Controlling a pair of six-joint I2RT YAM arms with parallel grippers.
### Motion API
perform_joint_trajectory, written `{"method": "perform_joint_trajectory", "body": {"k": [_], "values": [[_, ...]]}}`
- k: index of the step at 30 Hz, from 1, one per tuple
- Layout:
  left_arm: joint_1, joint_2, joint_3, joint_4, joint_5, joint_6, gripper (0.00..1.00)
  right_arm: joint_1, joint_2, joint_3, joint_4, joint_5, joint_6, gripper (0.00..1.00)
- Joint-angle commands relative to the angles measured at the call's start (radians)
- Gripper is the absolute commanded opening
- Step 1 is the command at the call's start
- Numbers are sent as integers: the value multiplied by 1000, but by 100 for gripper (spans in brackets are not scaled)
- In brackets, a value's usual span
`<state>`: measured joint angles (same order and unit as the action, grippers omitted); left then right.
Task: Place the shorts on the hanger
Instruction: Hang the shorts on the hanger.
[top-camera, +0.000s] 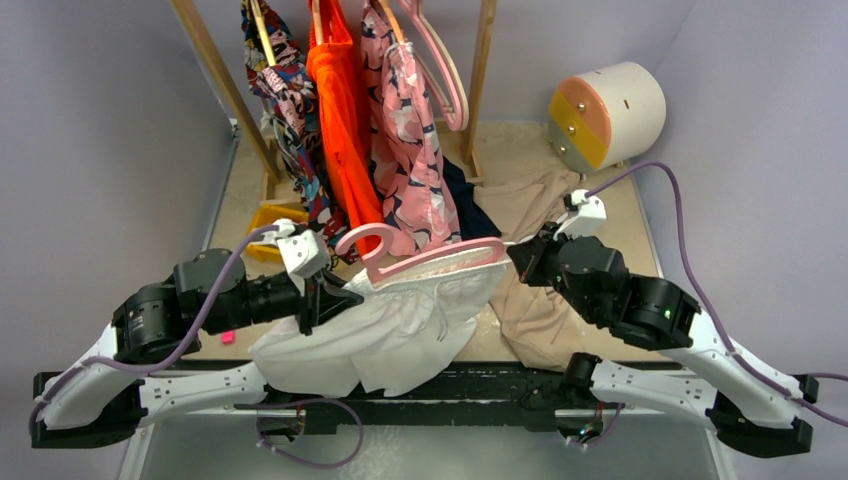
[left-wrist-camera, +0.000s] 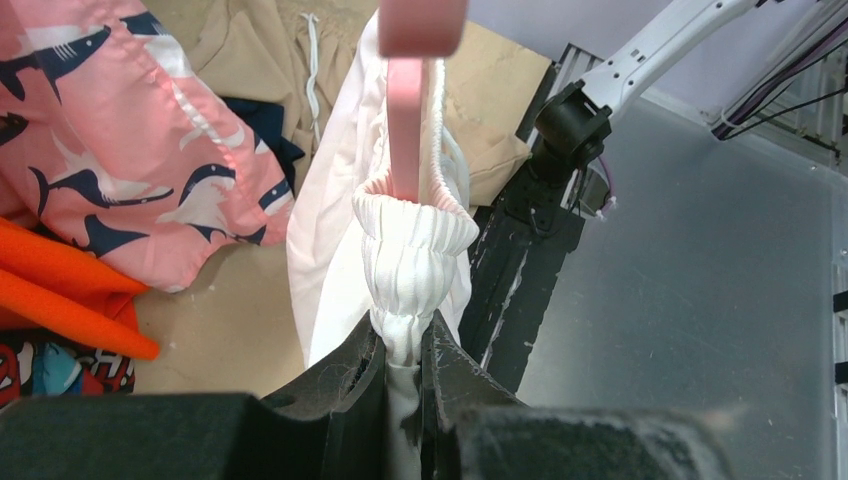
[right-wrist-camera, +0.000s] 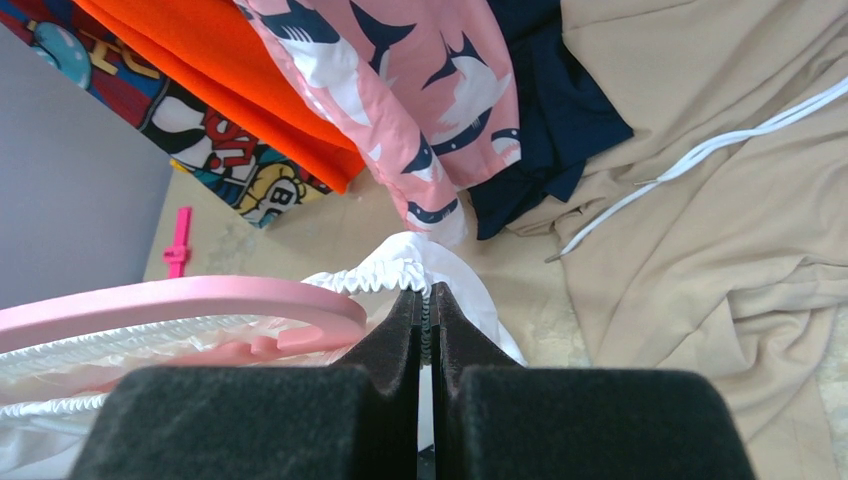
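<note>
The white shorts (top-camera: 390, 335) hang in the air between my two grippers, their gathered waistband stretched across the pink hanger (top-camera: 440, 262). The hanger's arms sit inside the waistband and its hook (top-camera: 362, 240) sticks out at the left. My left gripper (top-camera: 345, 297) is shut on the left end of the waistband; in the left wrist view bunched white fabric (left-wrist-camera: 415, 250) is pinched between the jaws (left-wrist-camera: 405, 350), with the hanger (left-wrist-camera: 405, 130) rising out of it. My right gripper (top-camera: 515, 258) is shut on the waistband's right end (right-wrist-camera: 400, 262), beside the hanger's arm (right-wrist-camera: 200, 298).
A tan garment (top-camera: 540, 200) lies on the table under the right arm. Patterned, orange (top-camera: 340, 110) and pink shark-print (top-camera: 415, 160) garments hang from a wooden rack (top-camera: 482, 80) at the back. A white cylinder (top-camera: 605, 115) stands at the back right.
</note>
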<state>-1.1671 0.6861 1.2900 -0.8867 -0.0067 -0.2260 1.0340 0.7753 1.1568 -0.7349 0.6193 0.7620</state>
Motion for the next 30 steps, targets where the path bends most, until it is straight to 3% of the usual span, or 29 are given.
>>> {"method": "perform_joint_trajectory", "body": {"k": [1,9,13,21,26,30], "values": [[1,-6,2,-41,-42,7,0,-9,4,56,-64,115,-41,0],[1,11,-47,-66,-99,19,0,-9,11,106,-62,88,-99,0],[1,29,-81,-47,-102,28,0,-9,4,130,18,-9,-160,0],[1,55,-152,189,-73,22,0,-9,55,177,296,-363,-231,0],[1,75,-178,365,-53,12,0,-8,161,237,393,-463,-254,0],[1,55,-192,458,-11,-3,0,-9,201,287,393,-438,-263,0]]}}
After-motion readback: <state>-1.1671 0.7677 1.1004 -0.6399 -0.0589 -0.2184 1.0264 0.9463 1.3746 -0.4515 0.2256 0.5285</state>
